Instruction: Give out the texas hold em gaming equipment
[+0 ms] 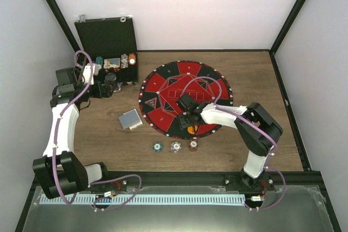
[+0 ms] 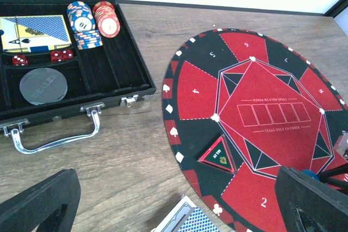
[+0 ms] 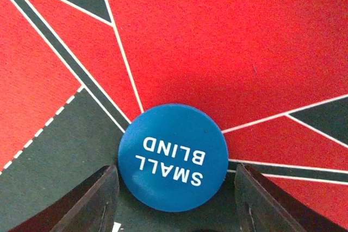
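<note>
A blue round disc (image 3: pixel 173 157) marked SMALL BLIND lies flat on the red-and-black mat (image 1: pixel 163 88). My right gripper (image 3: pixel 175 173) is open, with one finger on each side of the disc and a small gap to it. In the top view that gripper (image 1: pixel 188 116) hides the disc. An orange disc (image 1: pixel 191 129) lies on the mat just in front of it. A deck of blue-backed cards (image 1: pixel 130 119) lies on the wood left of the mat. Three striped chips (image 1: pixel 175 146) lie in a row in front of the mat. My left gripper (image 1: pixel 111 88) is open and empty beside the case.
The open black case (image 2: pixel 130 88) holds chip stacks (image 2: pixel 84 23), a card box (image 2: pixel 35 31), red dice and a grey dealer disc (image 2: pixel 43 85). A triangular marker (image 2: pixel 219 157) lies on the mat's left part. Walls enclose the table on three sides.
</note>
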